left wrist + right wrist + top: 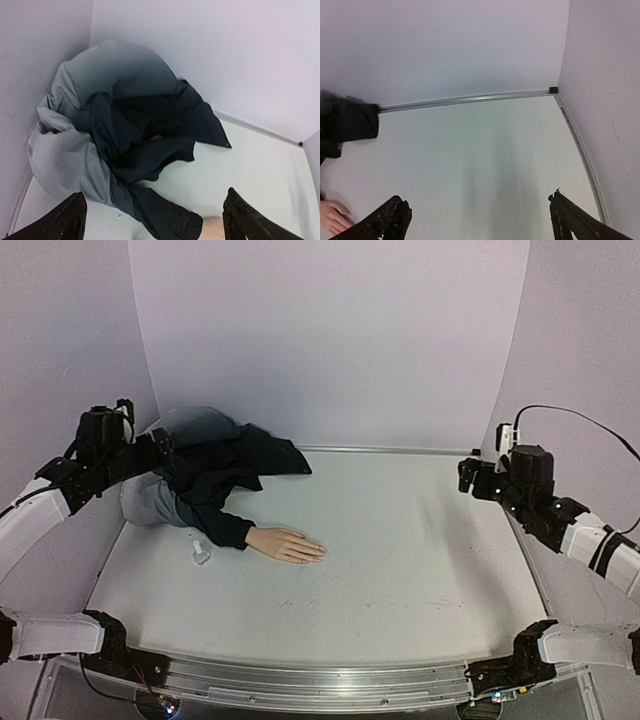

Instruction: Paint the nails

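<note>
The pale peach mannequin hand (288, 544) lies flat on the table left of centre, coming out of a dark sleeve (225, 528). Its fingers point right; the nails at the fingertips (318, 552) are too small to make out. My left gripper (158, 443) is open and empty, high over the heap of clothing at the back left. In the left wrist view (155, 196) the sleeve cuff (182, 227) and a sliver of the hand (212, 228) show between its fingers. My right gripper (468, 478) is open and empty at the far right; the right wrist view (476, 197) shows the hand (332, 215) at the lower left edge.
A small clear bottle (202, 556) lies on the table just left of the sleeve cuff. A dark and grey jacket (200, 465) is piled in the back left corner. The white table (400, 560) has a metal rail (380, 450) at the back wall.
</note>
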